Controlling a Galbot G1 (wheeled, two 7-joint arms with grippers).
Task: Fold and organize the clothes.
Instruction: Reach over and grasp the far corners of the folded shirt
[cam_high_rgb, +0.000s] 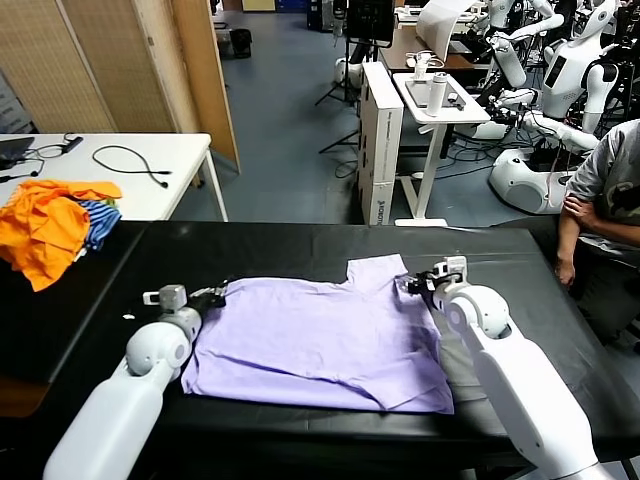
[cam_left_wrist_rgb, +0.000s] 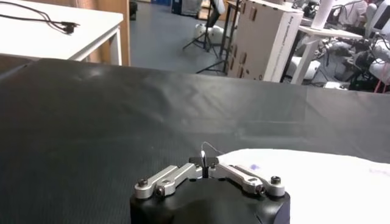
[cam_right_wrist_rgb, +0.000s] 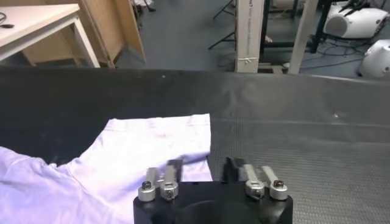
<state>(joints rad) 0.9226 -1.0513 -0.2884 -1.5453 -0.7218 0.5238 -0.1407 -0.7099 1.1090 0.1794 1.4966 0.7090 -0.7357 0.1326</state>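
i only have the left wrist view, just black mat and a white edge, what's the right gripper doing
Observer: The right gripper is at the T-shirt's far right sleeve, fingers open, holding nothing.
Operator: is the shirt flat
Observer: Mostly flat on the black table, its bottom hem toward the left.
Operator: anything else on the table
Observer: An orange and blue-striped heap lies at the far left corner.
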